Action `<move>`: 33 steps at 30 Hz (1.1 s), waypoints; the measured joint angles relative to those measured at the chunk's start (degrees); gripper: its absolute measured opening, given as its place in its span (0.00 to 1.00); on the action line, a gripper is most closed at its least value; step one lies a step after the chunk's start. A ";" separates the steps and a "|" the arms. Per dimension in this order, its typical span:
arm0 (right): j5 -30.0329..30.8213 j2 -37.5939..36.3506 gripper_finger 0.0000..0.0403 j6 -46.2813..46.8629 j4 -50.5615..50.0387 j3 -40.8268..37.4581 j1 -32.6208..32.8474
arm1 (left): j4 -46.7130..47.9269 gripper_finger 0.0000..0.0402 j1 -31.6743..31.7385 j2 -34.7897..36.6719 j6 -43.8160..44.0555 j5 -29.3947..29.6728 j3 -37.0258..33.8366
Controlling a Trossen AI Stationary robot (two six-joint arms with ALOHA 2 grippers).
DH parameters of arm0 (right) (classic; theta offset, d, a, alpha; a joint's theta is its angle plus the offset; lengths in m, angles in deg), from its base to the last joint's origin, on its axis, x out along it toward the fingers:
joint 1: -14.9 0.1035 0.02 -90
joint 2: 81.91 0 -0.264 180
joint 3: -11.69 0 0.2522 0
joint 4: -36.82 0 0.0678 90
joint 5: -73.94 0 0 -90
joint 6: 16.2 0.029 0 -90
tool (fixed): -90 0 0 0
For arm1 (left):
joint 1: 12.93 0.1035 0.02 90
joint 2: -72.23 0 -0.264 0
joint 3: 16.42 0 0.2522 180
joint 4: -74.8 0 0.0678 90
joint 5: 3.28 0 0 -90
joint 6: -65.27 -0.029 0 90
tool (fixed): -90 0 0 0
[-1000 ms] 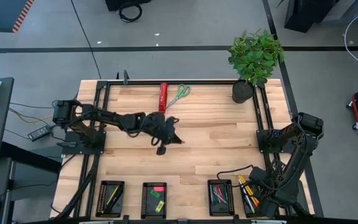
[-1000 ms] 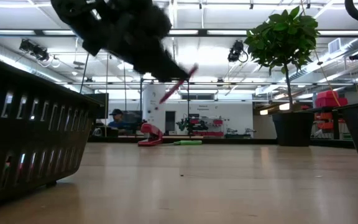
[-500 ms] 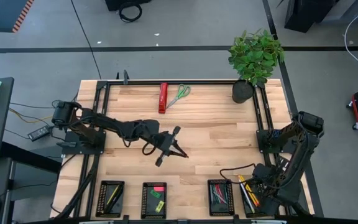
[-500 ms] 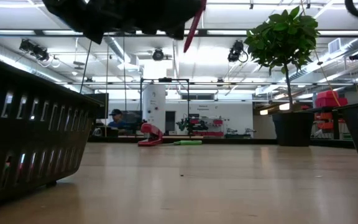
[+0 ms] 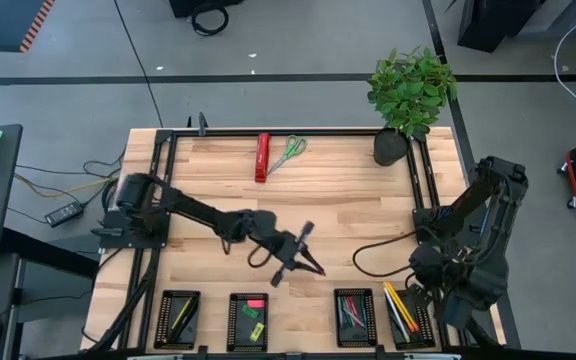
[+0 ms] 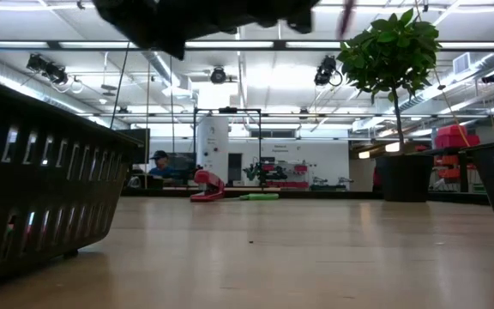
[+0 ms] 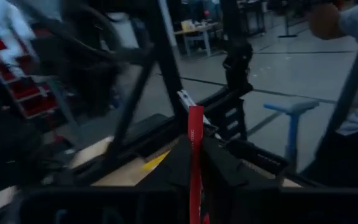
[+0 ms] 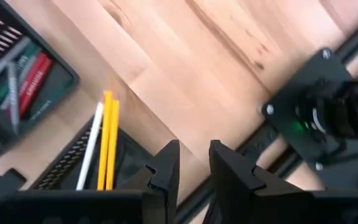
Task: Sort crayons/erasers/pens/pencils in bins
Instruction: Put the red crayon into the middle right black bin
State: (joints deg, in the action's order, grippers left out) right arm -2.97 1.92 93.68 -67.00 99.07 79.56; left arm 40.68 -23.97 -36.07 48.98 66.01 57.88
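High view: my left gripper (image 5: 313, 266) clamps one red crayon (image 7: 195, 163), right gripper (image 8: 194, 163) slightly parted, four bins (image 5: 177, 318) near; no readable writing.

A potted plant (image 5: 409, 100) is set at the far right corner of the wooden table (image 5: 358, 215). A red bar-shaped tool (image 5: 262, 157) and green-handled scissors (image 5: 289, 153) are laid side by side along the far edge.

Wooden table (image 5: 348, 215) carries 4 bins (image 5: 177, 318), scissors (image 5: 289, 153).
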 joint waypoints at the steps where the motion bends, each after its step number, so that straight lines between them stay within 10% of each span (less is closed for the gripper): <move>1: 0.62 -0.28 0.23 -0.40 0.00 0.00 0.00 | 0.71 0.07 -0.56 -1.75 0.00 -0.11 1.93; 16: 1.65 -0.51 0.23 -3.32 0.02 0.00 0.01 | 11.33 0.07 -6.13 -20.86 -2.43 -0.18 26.45; 33: 2.52 -0.52 0.23 -3.86 0.04 0.00 0.00 | 15.53 0.13 -4.80 -27.50 0.63 2.22 33.55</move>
State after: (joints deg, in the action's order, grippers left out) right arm -0.45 1.40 89.82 -66.96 99.07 79.56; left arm 56.21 -28.76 -63.57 49.61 68.24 91.43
